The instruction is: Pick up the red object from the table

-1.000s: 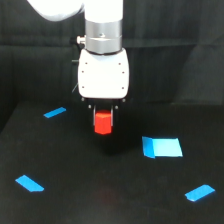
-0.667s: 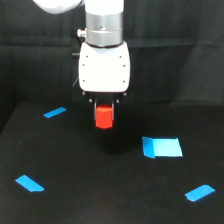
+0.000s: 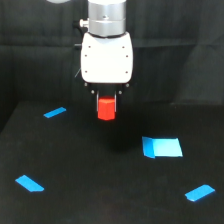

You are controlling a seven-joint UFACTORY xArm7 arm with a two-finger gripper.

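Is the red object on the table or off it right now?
Off it. The red object hangs under the white gripper, with black table showing below it. The fingers themselves are dark but can be made out.

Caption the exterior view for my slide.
Gripper holds the red object above the black table with blue patches.

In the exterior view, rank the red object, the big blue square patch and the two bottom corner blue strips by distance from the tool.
1. Red object, held in the tool.
2. Big blue patch, right.
3. Bottom-left strip and bottom-right strip: too close to call.
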